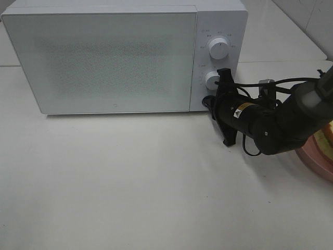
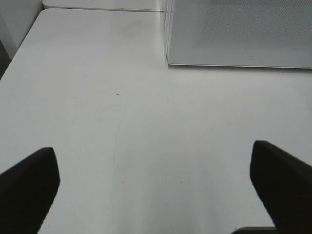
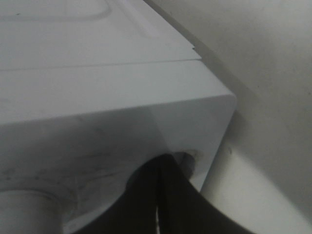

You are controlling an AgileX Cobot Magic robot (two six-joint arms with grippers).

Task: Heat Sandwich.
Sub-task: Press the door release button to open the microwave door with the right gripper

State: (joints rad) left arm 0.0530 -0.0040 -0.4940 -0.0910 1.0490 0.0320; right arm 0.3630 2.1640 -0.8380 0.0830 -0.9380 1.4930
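One sandwich [image 1: 328, 136] lies at the edge of the high view, well to the right of the right pincer [image 1: 208, 101] and beside its arm. Only a sliver of pale bread with a tan crust edge shows, since the view's edge cuts off the rest. It sits on one round pink plate [image 1: 315, 162], which is partly hidden by the arm and stands on the white tabletop [image 1: 130, 182].

The right pincer [image 3: 165, 163] is closed, its two black fingers pressed together with nothing between them. Its tips are up against the lower corner of the control panel of the one white microwave [image 1: 104, 57], whose door is closed. Whether the tips press anything there cannot be told from the close view. Two white knobs are on that panel. The lower knob [image 1: 212, 79] is just above the right pincer's tips and the upper knob [image 1: 219, 47] is farther above them.

The left pincer [image 2: 152, 148] is spread as wide as it goes and holds nothing. Its two dark fingers [image 2: 27, 187] stand far apart over bare tabletop [image 2: 146, 97]. The microwave's [image 2: 234, 34] front corner lies ahead of this pincer and off to one side, apart from it. The sandwich does not show in this pincer's own view
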